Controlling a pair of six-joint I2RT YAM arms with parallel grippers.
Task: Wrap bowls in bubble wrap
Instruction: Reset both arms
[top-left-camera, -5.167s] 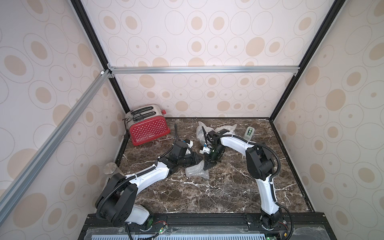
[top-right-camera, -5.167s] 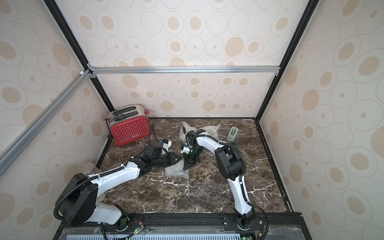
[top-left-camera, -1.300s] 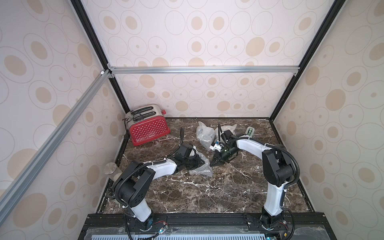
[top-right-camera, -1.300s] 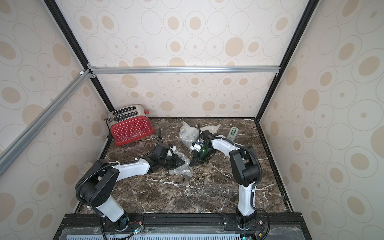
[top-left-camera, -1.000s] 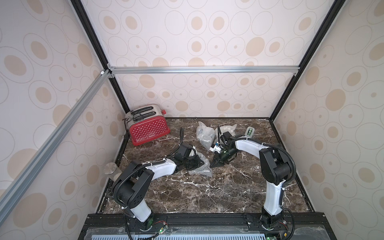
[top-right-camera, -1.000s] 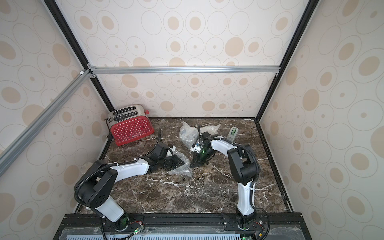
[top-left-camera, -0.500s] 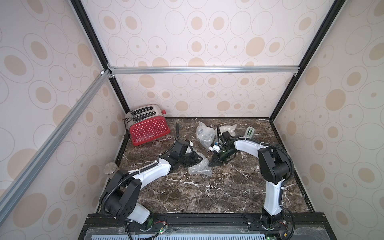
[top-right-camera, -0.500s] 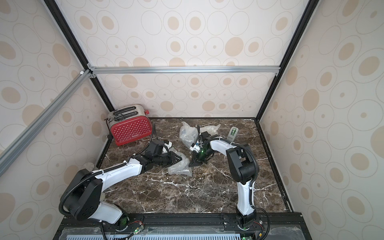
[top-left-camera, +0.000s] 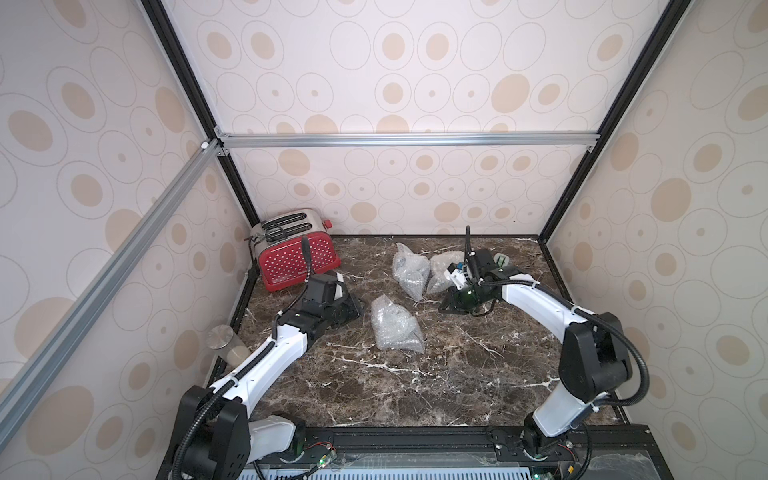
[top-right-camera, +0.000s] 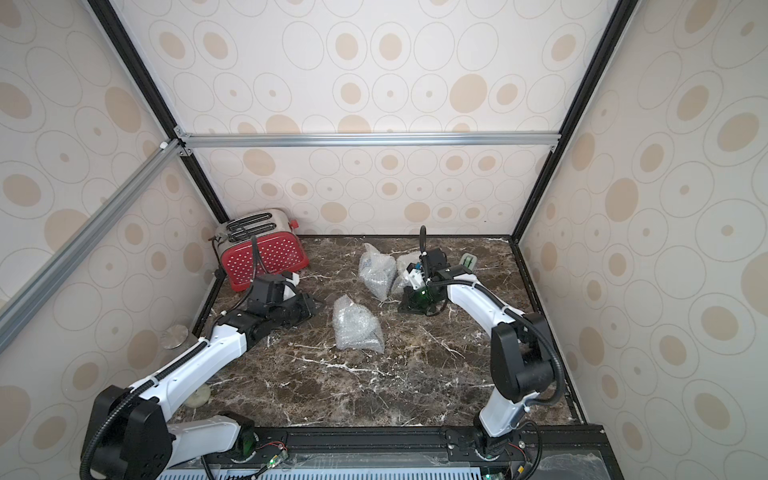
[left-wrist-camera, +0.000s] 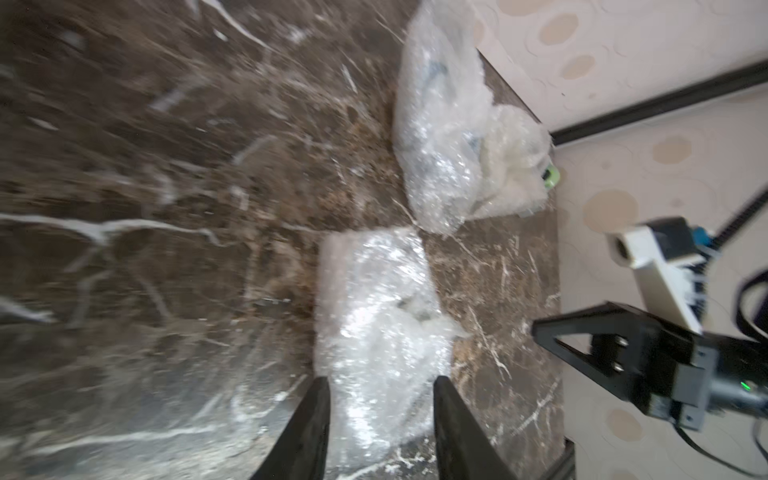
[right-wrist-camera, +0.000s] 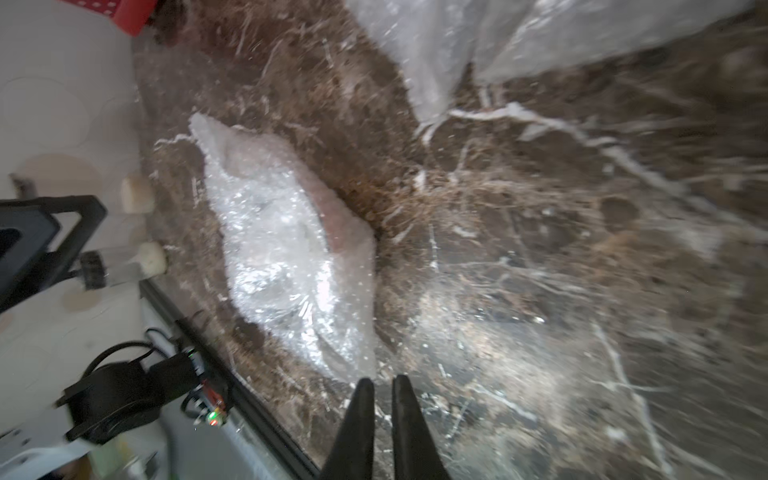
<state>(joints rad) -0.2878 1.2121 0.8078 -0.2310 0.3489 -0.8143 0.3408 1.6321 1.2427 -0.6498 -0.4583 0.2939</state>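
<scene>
A marble table (top-left-camera: 457, 374) carries three bubble wrap bundles (top-left-camera: 395, 328): two touch near the back edge and one lies near the centre. No bare bowl shows, so the wrapping looks finished. The left gripper (top-left-camera: 354, 309) is half open and the right gripper (top-left-camera: 444, 308) barely parted. Both are empty.

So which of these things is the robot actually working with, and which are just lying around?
Part of the job: three bubble-wrap bundles: middle bundle, tall back bundle, rounder back bundle.
Just lying about: red toaster, lidded jar, small green-and-white gadget.
</scene>
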